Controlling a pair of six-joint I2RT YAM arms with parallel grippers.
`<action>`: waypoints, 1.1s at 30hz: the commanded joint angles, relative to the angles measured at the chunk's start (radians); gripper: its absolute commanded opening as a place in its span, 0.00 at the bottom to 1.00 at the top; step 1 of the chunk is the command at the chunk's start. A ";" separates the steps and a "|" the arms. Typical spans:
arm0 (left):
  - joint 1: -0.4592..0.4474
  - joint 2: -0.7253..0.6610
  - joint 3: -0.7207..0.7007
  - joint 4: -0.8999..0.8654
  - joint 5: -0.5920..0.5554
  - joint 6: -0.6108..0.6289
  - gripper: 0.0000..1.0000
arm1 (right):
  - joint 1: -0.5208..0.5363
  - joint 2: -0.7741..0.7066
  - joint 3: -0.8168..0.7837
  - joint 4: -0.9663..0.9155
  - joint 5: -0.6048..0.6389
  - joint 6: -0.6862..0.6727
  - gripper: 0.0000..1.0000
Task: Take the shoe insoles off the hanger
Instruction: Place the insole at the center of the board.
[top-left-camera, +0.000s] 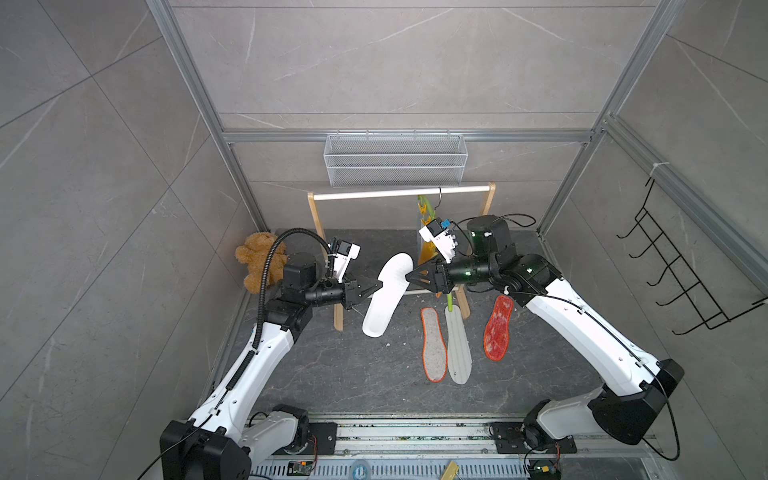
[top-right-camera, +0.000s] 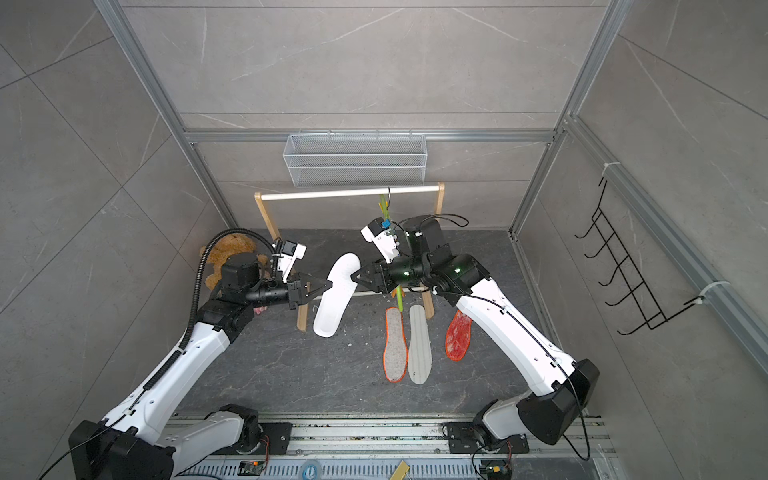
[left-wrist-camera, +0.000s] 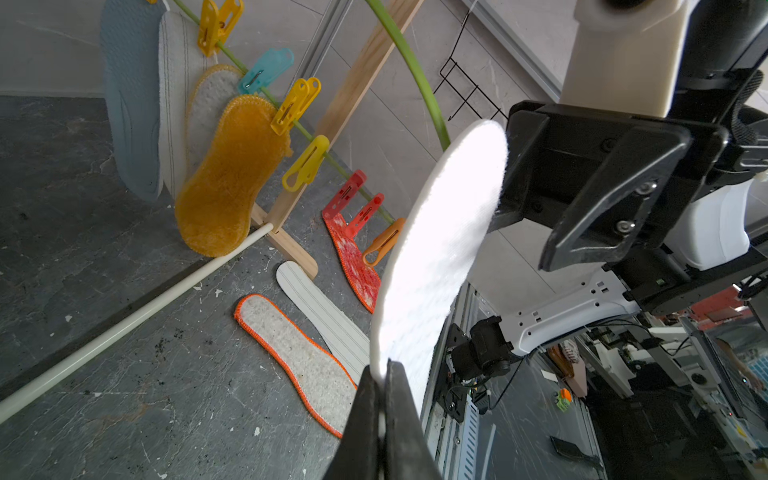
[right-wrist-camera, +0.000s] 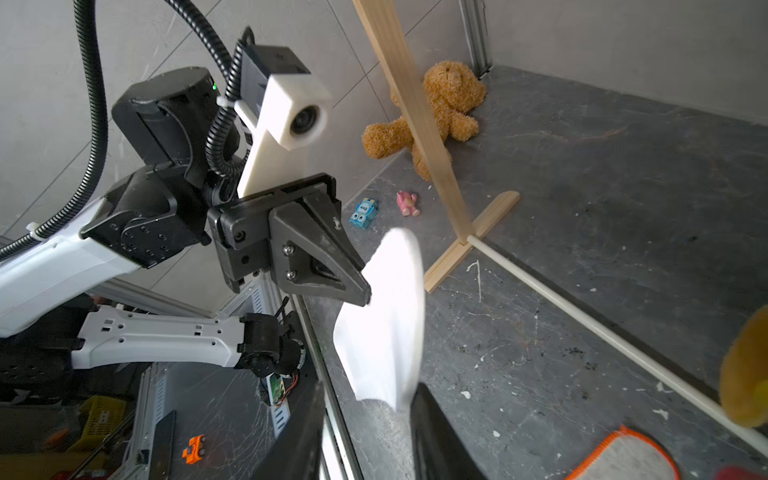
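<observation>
A brown plush teddy bear (top-left-camera: 257, 259) sits in the far left corner of the dark stone floor. To its right, the left gripper (top-left-camera: 379, 286) has its jaws pressed together on the long edge of the white foot-shaped fabric insole (top-left-camera: 388, 299). It holds the insole in the air, clear of the hanger, tilted with one end down toward the floor.

At the insole's upper end, the right gripper (top-left-camera: 409, 277) has its jaws standing apart, one on each side of the pad. Whether they touch it cannot be told.

Behind that gripper, the long curved lime-green plastic hanger (left-wrist-camera: 419, 79) hangs from the white rail of the wooden rack (top-left-camera: 399, 193). The left wrist view shows four pads clipped to it: a blue-grey insole (left-wrist-camera: 129, 104), a pale striped insole (left-wrist-camera: 176, 83), a beige-grey felt insole (left-wrist-camera: 208, 104) and an orange-yellow fuzzy insole (left-wrist-camera: 232, 174).

On the floor below lie the grey felt insole with an orange rim (top-left-camera: 434, 345) and, just beside it, a second pale striped insole (top-left-camera: 458, 349). Further right, apart from these, lies the red mesh insole (top-left-camera: 498, 328). Black wire hooks (top-left-camera: 681, 282) hang on the right wall.
</observation>
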 joint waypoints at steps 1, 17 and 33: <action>-0.011 -0.031 -0.045 0.103 -0.054 -0.067 0.00 | 0.002 -0.030 0.005 0.048 0.067 0.021 0.44; -0.177 -0.020 -0.317 0.346 -0.460 -0.260 0.00 | -0.004 -0.211 -0.110 0.132 0.465 0.081 0.65; -0.332 0.071 -0.464 0.504 -0.742 -0.414 0.00 | -0.178 -0.357 -0.287 0.140 0.674 0.270 0.76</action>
